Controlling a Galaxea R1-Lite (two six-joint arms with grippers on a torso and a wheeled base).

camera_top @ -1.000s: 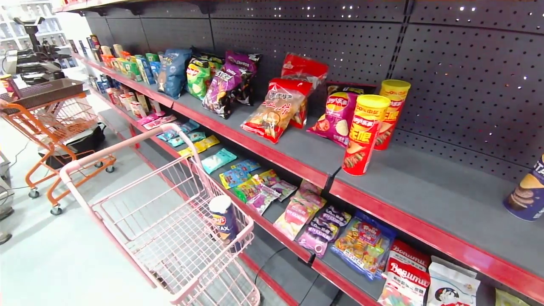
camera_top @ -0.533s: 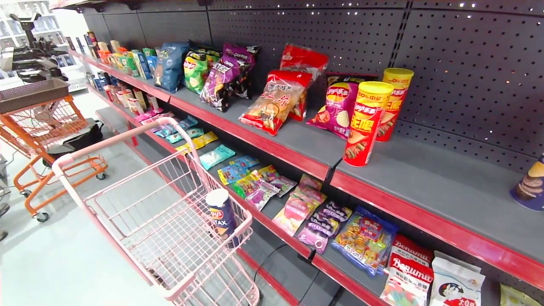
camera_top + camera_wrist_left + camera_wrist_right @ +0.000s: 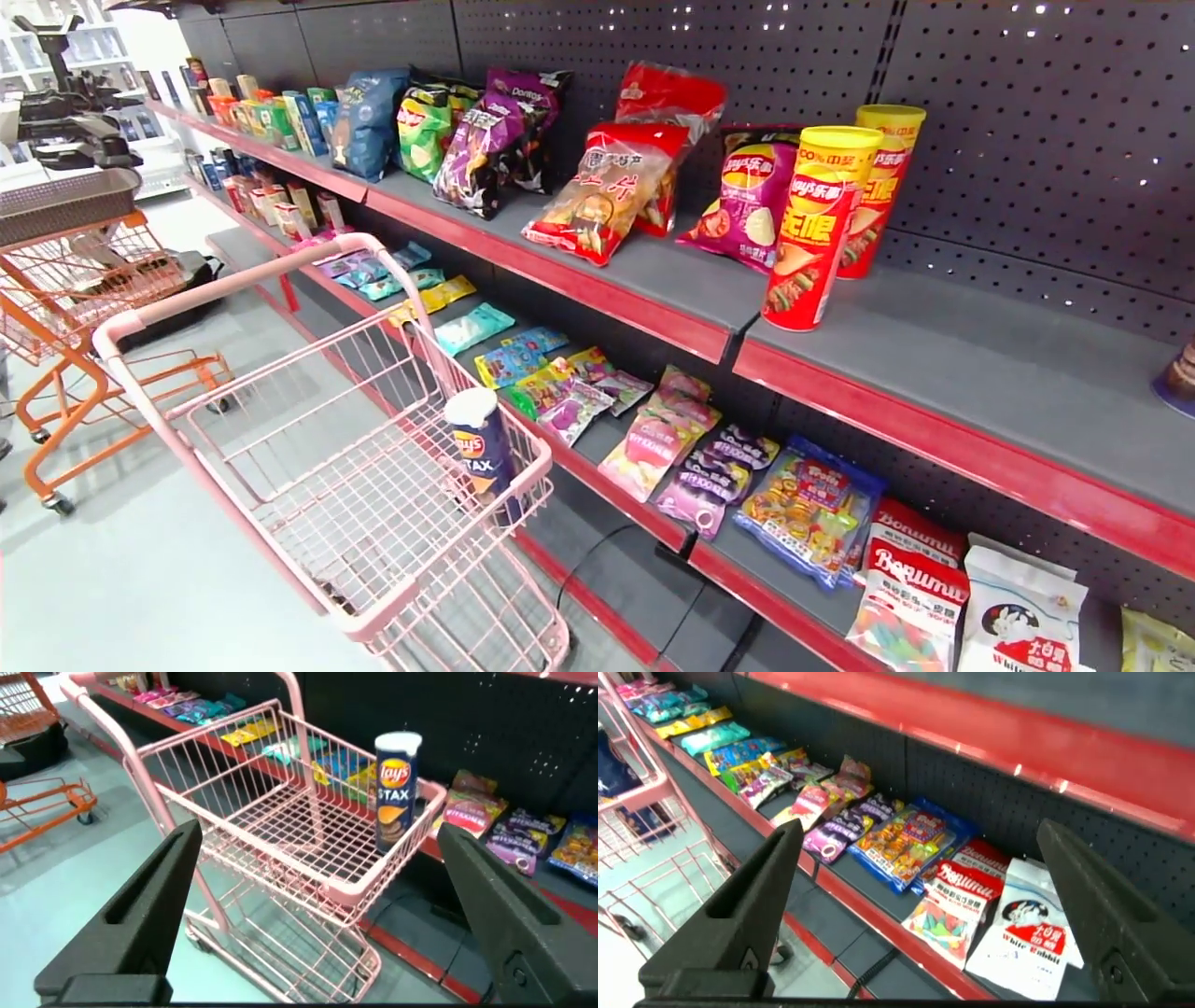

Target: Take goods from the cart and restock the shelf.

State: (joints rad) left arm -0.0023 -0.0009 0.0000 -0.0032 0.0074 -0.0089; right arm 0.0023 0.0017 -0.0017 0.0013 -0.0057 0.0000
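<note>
The chip can [image 3: 481,453] was a tall tube with a dark blue wrap and a pale lid. It stood upright, left of centre in the lower half of the head view, tucked into the corner of the pink cart [image 3: 233,287] nearest the shelving. It sat against the wire wall and looked to be the only item in the basket.

Looked to me like the very start of the pick, with nothing grabbed yet. The left gripper [image 3: 313,924] hung above and short of the cart with its jaws spread wide and nothing between them, the can ahead of it. The right gripper [image 3: 920,919] was just as wide and empty, over the lower shelf's candy bags [image 3: 906,845].

My guess for the next move: bring the left gripper down around the can's body below the lid, then lift it straight up so it clears the wire rim. A smooth round tube probably wants a centred squeeze.

The obvious landing spot was the bare grey upper shelf [image 3: 980,373] at the right of the frame, past the red and yellow cans [image 3: 812,229].
</note>
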